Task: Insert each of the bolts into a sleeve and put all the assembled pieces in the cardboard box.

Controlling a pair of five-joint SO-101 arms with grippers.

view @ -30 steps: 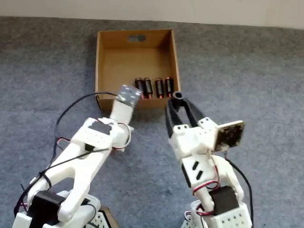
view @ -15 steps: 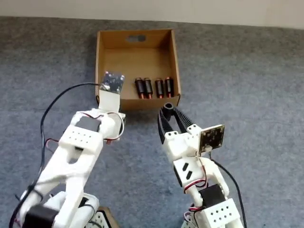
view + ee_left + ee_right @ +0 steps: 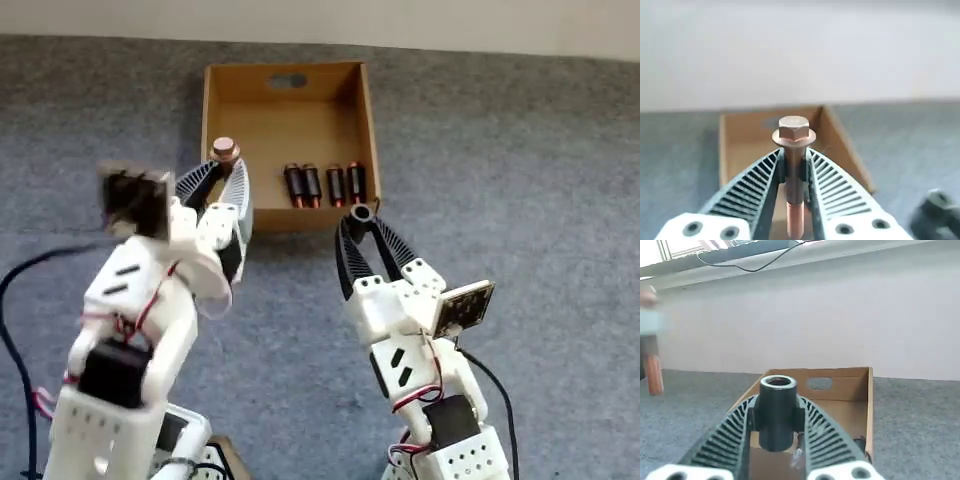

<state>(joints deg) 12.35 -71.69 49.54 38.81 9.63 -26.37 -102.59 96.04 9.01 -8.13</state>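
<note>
Parts being held beside the open brown cardboard box [image 3: 300, 125].
Left fingers [image 3: 752, 187] are clamping an upright copper hex bolt [image 3: 794, 150]; right fingers [image 3: 730, 437] are clamping a black cylindrical sleeve [image 3: 777, 410] near its front wall.

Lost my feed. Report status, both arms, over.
Left gripper shut on copper hex-head bolt, upright. Right gripper shut on black cylindrical sleeve, bore up. Four assembled pieces in brown cardboard box. Bolt and sleeve apart, nothing between.
</note>
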